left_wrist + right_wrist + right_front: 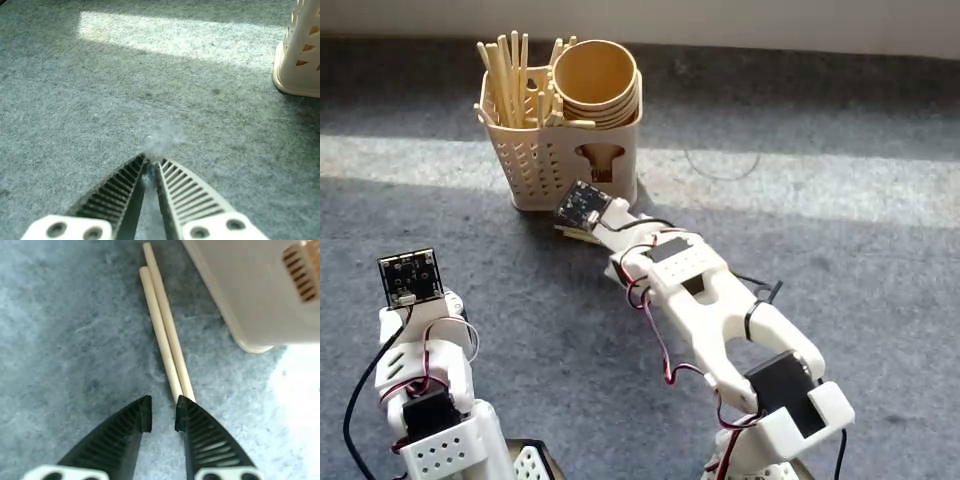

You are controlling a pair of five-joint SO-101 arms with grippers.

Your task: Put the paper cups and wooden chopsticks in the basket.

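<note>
A cream slotted basket is standing at the far side of a grey felt mat, with a band of sunlight lying across the mat behind and beside it. A stack of paper cups is sitting upright in one half of the basket, and a bundle of wooden chopsticks is standing on end in the other half. The right arm is stretching out low toward the foot of the basket. The right gripper is hovering there with its jaws slightly parted and nothing between them. A loose pair of chopsticks is lying side by side on the mat just beside the basket's base, its near ends meeting the tip of one finger. The left arm is sitting back, well apart from the basket. The left gripper is pointing down at bare mat with its jaws pressed together and holding nothing.
</note>
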